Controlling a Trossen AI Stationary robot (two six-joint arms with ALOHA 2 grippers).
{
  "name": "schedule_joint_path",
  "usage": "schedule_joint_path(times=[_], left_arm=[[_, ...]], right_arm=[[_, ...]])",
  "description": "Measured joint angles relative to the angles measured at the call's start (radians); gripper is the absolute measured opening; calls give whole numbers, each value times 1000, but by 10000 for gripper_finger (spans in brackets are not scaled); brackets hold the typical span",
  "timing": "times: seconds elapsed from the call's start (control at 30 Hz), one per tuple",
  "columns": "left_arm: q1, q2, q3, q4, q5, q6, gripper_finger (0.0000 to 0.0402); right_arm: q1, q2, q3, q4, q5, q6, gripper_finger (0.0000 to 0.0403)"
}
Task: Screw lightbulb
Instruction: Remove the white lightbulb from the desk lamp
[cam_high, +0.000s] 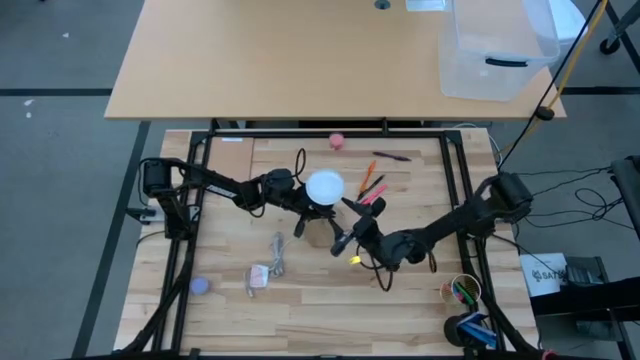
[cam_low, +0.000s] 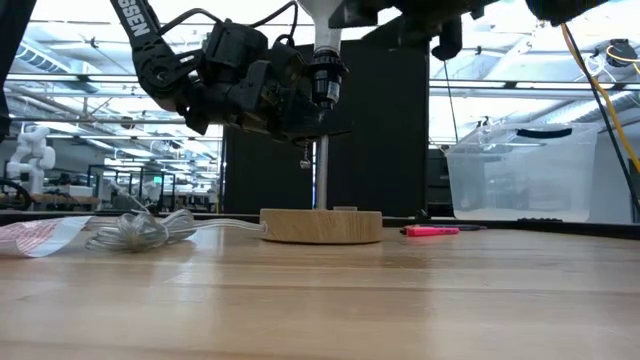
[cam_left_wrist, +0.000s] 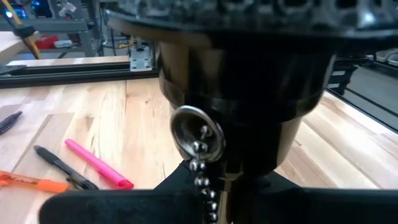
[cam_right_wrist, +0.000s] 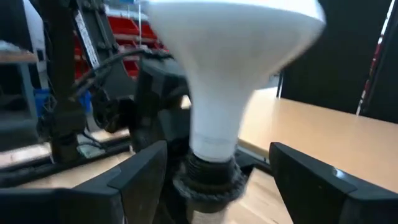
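The white lightbulb (cam_high: 325, 186) stands upright with its base in the black socket (cam_right_wrist: 208, 182) of a lamp stand: a thin post (cam_low: 322, 175) on a round wooden disc (cam_low: 322, 226). My left gripper (cam_high: 300, 206) reaches in from the table's left and is shut on the stand just under the socket. My right gripper (cam_right_wrist: 214, 168) comes level from the right and is open. Its two fingers stand on either side of the bulb's neck (cam_right_wrist: 214, 118), apart from it. My left gripper holds the lamp stand where the post meets the black socket (cam_left_wrist: 236, 158), beside the pull chain (cam_left_wrist: 200, 168). It comes level from the table's left, fingers across the upright post. Its own dark fingers (cam_left_wrist: 124, 202) hide the exact contact. The stand sits upright with its disc on the table.
Pens and a pink marker (cam_high: 375, 186) lie just right of the lamp. A pink ball (cam_high: 338, 141) sits farther back. A clear cable (cam_high: 276, 254) and a packet (cam_high: 260, 276) lie on the near left. A cup of pens (cam_high: 462, 290) stands near right, a clear bin (cam_high: 495, 50) behind.
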Motion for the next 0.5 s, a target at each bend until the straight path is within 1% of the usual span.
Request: schedule_joint_path(times=[0.07,0.13,0.33,0.5], left_arm=[[0,0,0,3,-4,-5,28],[0,0,0,5,-6,-7,28],[0,1,0,8,-40,-15,28],[-8,1,0,8,-50,-13,28]], right_arm=[[-5,32,15,68,2,-56,274],[-17,55,47,76,2,-92,274],[-66,108,153,59,20,-130,274],[-96,112,197,8,26,-128,274]])
